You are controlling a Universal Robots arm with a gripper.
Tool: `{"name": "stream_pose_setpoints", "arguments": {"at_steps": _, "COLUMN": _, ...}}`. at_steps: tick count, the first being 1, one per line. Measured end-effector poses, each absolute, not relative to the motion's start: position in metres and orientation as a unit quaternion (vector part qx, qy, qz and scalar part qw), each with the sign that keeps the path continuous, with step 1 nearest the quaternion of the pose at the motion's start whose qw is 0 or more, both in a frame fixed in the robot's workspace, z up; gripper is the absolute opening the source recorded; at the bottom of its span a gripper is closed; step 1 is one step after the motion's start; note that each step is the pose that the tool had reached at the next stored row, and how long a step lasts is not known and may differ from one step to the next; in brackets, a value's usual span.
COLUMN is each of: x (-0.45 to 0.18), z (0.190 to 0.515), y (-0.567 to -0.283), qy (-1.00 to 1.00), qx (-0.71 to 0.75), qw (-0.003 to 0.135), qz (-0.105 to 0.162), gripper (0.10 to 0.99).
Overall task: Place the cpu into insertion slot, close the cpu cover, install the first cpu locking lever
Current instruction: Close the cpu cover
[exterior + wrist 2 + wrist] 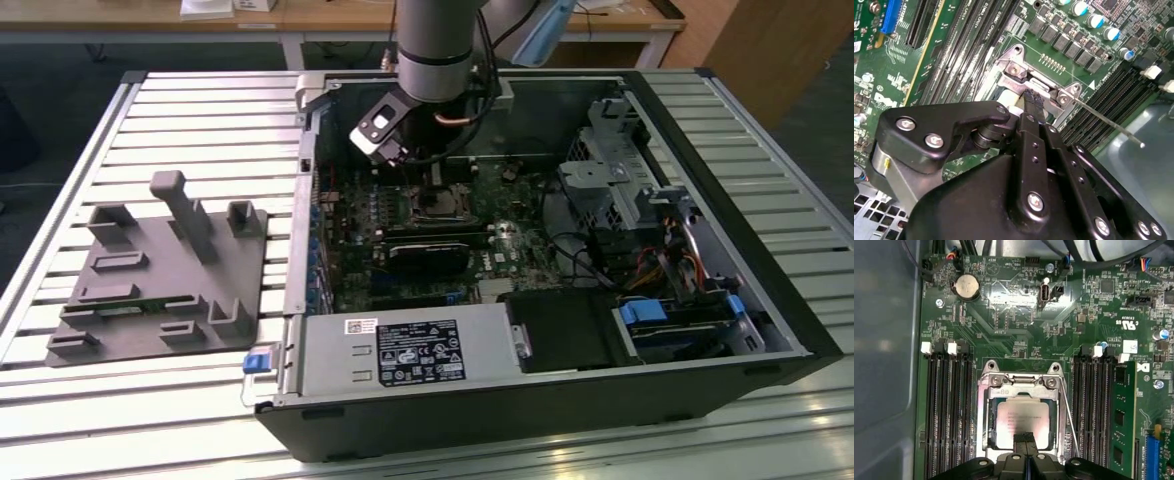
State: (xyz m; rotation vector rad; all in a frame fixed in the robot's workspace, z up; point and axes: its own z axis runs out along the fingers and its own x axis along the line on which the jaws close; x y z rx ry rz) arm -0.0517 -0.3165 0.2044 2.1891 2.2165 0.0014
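**Cpu** [1021, 417]: flat square chip with a dull metal face. It is seated in the socket [434, 205] on the green circuit board [1019, 315].

**Cover** [986, 425]: silver frame lying down flat around the cpu, whose face shows through the middle opening.

**Lever** [1069, 422]: thin wire rod along one side of the socket. In the second wrist view it [1109, 122] sticks out free over the neighbouring black slots, and its end is not tucked under anything.

**Gripper** [1025, 437]: black, with its fingers [1019, 440] pressed together and holding nothing. The tips are down at the edge of the cover (in the second wrist view they [1033, 100] appear to touch the frame).

**Memory slots** [946, 410]: black rows on both sides of the socket. One green stick [1119, 415] is fitted.

**Coin battery** [965, 286]: round and silver, further along the board.

**Computer case** [534, 420]: black and open, lying on its side. The grey arm [434, 50] reaches down into it.

**Power supply** [400, 350]: silver box with a label, at the near edge of the case.

**Tabletop** [160, 110]: slatted metal. A grey moulded holder [147, 280] sits beside the case, to the exterior view's left.
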Motion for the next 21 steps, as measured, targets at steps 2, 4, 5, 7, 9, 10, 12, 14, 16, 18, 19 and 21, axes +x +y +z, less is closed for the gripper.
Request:
{"name": "stream_pose_setpoints", "arguments": {"at_steps": 2, "x": -0.052, "z": 0.203, "y": -0.316, "qy": 0.711, "qx": 0.703, "qw": 0.013, "qz": 0.0, "gripper": 0.106}}
{"name": "stream_pose_setpoints", "arguments": {"at_steps": 4, "x": -0.053, "z": 0.202, "y": -0.316, "qy": 0.711, "qx": 0.703, "qw": 0.013, "qz": 0.0, "gripper": 0.106}}
{"name": "stream_pose_setpoints", "arguments": {"at_steps": 5, "x": -0.053, "z": 0.202, "y": -0.316, "qy": 0.711, "qx": 0.703, "qw": 0.013, "qz": 0.0, "gripper": 0.106}}
{"name": "stream_pose_setpoints", "arguments": {"at_steps": 7, "x": -0.053, "z": 0.201, "y": -0.316, "qy": 0.711, "qx": 0.703, "qw": 0.013, "qz": 0.0, "gripper": 0.106}}
{"name": "stream_pose_setpoints", "arguments": {"at_steps": 9, "x": -0.053, "z": 0.201, "y": -0.316, "qy": 0.711, "qx": 0.703, "qw": 0.013, "qz": 0.0, "gripper": 0.106}}
{"name": "stream_pose_setpoints", "arguments": {"at_steps": 10, "x": -0.053, "z": 0.201, "y": -0.316, "qy": 0.711, "qx": 0.703, "qw": 0.013, "qz": 0.0, "gripper": 0.106}}
{"name": "stream_pose_setpoints", "arguments": {"at_steps": 12, "x": -0.053, "z": 0.202, "y": -0.316, "qy": 0.711, "qx": 0.703, "qw": 0.013, "qz": 0.001, "gripper": 0.106}}
{"name": "stream_pose_setpoints", "arguments": {"at_steps": 14, "x": -0.053, "z": 0.208, "y": -0.316, "qy": 0.711, "qx": 0.703, "qw": 0.013, "qz": 0.001, "gripper": 0.106}}
{"name": "stream_pose_setpoints", "arguments": {"at_steps": 16, "x": -0.053, "z": 0.214, "y": -0.316, "qy": 0.711, "qx": 0.703, "qw": 0.013, "qz": 0.001, "gripper": 0.106}}
{"name": "stream_pose_setpoints", "arguments": {"at_steps": 18, "x": -0.053, "z": 0.218, "y": -0.316, "qy": 0.711, "qx": 0.703, "qw": 0.013, "qz": 0.001, "gripper": 0.106}}
{"name": "stream_pose_setpoints", "arguments": {"at_steps": 19, "x": -0.052, "z": 0.218, "y": -0.316, "qy": 0.711, "qx": 0.703, "qw": 0.013, "qz": 0.001, "gripper": 0.106}}
{"name": "stream_pose_setpoints", "arguments": {"at_steps": 21, "x": -0.05, "z": 0.218, "y": -0.316, "qy": 0.711, "qx": 0.703, "qw": 0.013, "qz": 0.001, "gripper": 0.106}}
